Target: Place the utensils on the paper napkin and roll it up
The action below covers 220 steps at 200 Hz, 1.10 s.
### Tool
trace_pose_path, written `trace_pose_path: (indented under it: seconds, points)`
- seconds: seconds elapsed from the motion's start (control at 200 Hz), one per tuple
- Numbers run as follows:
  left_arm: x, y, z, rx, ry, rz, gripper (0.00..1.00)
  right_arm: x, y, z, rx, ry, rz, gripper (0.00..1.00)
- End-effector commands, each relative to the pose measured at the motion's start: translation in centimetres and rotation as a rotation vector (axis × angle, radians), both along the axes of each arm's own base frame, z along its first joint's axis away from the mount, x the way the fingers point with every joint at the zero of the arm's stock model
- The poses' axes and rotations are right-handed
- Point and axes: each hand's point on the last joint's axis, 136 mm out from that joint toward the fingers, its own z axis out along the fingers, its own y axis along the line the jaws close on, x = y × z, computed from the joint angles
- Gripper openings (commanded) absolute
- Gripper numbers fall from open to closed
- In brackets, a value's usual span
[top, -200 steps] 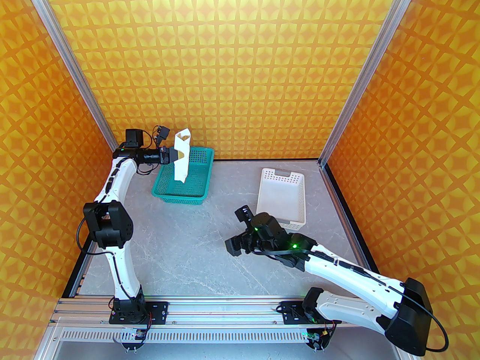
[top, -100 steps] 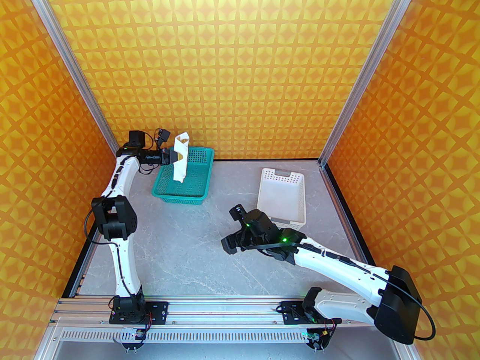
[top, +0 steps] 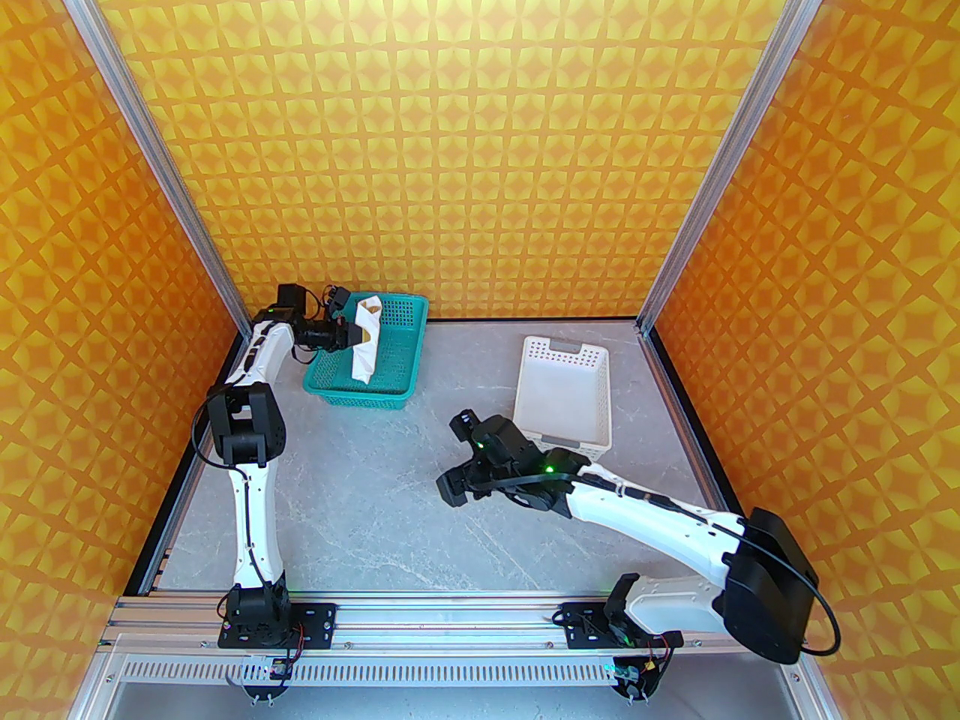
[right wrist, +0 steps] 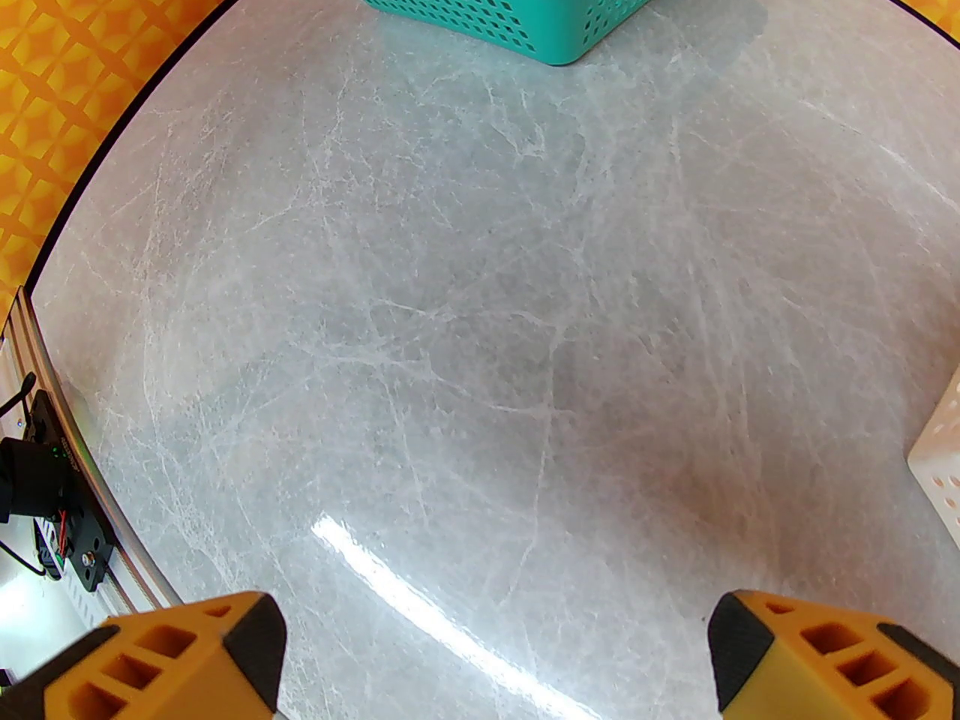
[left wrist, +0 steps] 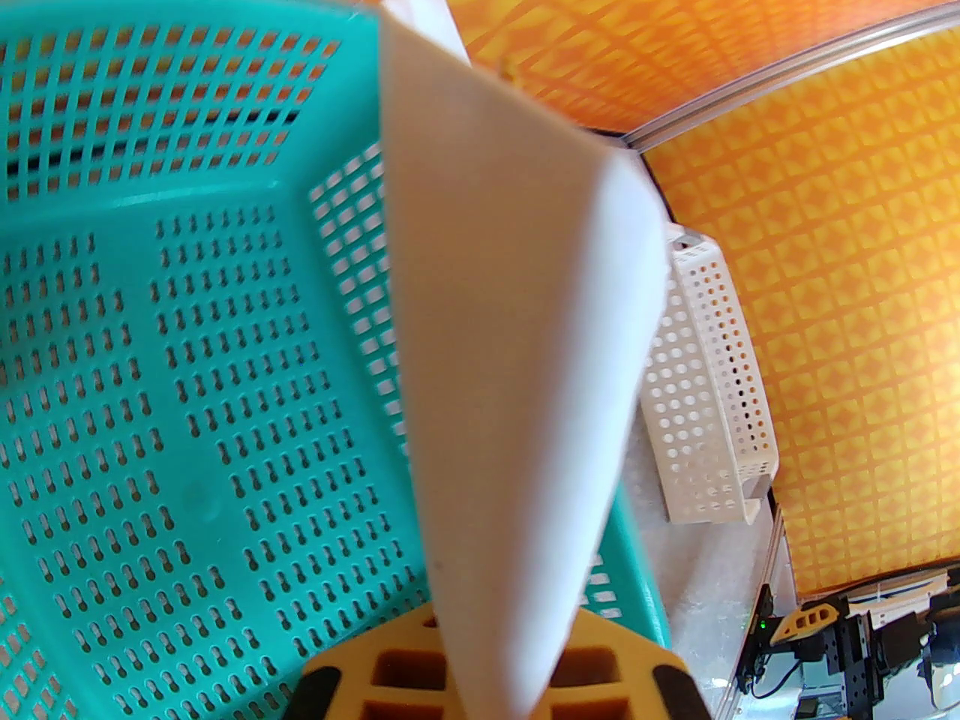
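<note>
Two grippers are in the scene. The left gripper point(top: 351, 334) is clamped tight on the paper napkin point(top: 365, 353), which is rolled into a long white tube. The tube hangs tilted over the green basket point(top: 360, 400) at the far left of the desk point(top: 360, 492). Its low end is down near the basket floor, but I cannot tell if it touches. A tiny tan spot point(top: 368, 304) at the top end of the roll may be the utensils tucked inside, but it is too small to be sure. The right gripper point(right wrist: 499, 627) is wide open and holds nothing. It hovers low over the bare desk, near the white basket point(top: 559, 443).

The job looks almost done. I think the step now is to put the roll down in the green basket. To do it well, the left gripper should go down slowly until the roll lies on the basket floor, and only then let go. If it lets go too high, the roll may bounce, spring open, or drop what is inside. Laying it flat is better than standing it up, so nothing slides out of the low end.
</note>
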Motion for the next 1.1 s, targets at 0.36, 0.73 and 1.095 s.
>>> trace_pose_path:
  seconds: [0.36,0.73,1.095]
  points:
    - [2.1,-3.3,-5.7,0.032,0.131,0.053,0.0,0.8,0.4,-0.6,-0.033,0.018,-0.009,0.99]
    - [2.1,-5.3,-8.8,0.032,0.207,0.061,0.0,0.8,0.1,-1.0,-0.045,0.025,-0.018,0.99]
    - [1.5,-5.9,-11.7,0.058,0.271,0.06,0.0,0.7,0.1,-1.2,-0.047,0.027,-0.02,0.98]
